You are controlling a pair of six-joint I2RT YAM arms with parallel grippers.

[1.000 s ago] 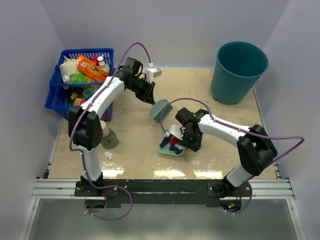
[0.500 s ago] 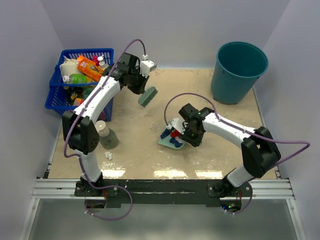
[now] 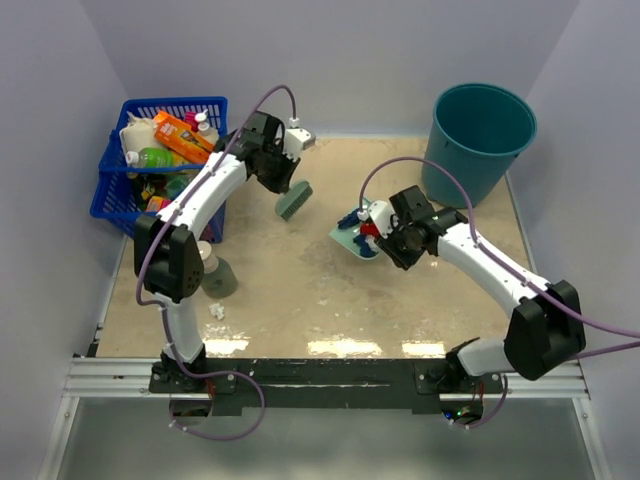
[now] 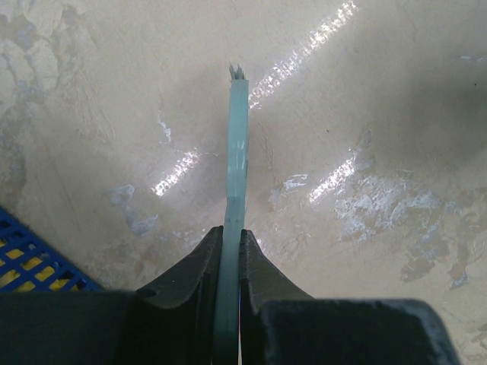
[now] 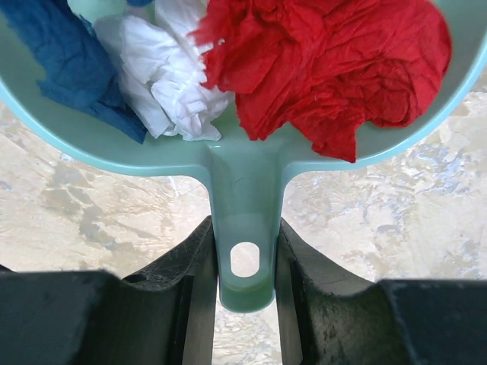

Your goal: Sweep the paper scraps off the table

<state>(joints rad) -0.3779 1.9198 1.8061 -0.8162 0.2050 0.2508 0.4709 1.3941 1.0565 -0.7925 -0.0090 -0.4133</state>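
left gripper (image 4: 231, 237) clamping brush (image 4: 237, 152) over table (image 4: 365, 114) | right gripper (image 5: 245, 236) gripping dustpan (image 5: 242, 171) handle, scraps (image 5: 171, 72) lying inside | white scrap (image 3: 216, 311) lying front-left

The dustpan (image 3: 352, 238), gripped by its handle in the right gripper (image 3: 384, 228), is now carried away from the middle of the table (image 3: 280, 290) toward one o'clock, nearer the bucket (image 3: 478, 140). The paper scraps (image 3: 366, 222) are carried along inside it. The brush (image 3: 293, 201), pinched in the left gripper (image 3: 281, 181), is drawn back toward ten o'clock. It was a short way from the dustpan and still is.
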